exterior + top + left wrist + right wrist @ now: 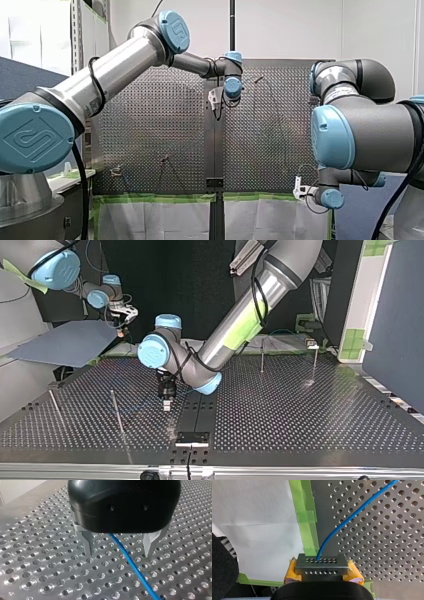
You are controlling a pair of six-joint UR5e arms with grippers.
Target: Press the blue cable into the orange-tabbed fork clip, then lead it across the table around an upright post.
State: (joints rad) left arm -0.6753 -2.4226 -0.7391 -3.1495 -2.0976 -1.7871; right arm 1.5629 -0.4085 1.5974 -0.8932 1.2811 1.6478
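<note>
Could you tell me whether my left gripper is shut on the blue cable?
No, the left gripper is open, the blue cable passing freely between its fingers.

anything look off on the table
Nothing spilled or damaged. The green tape along the perforated metal table's edge is patched, pieces overlapping askew. The blue cable runs loose between my left gripper's open fingers; my right gripper holds its grey metal block.
</note>
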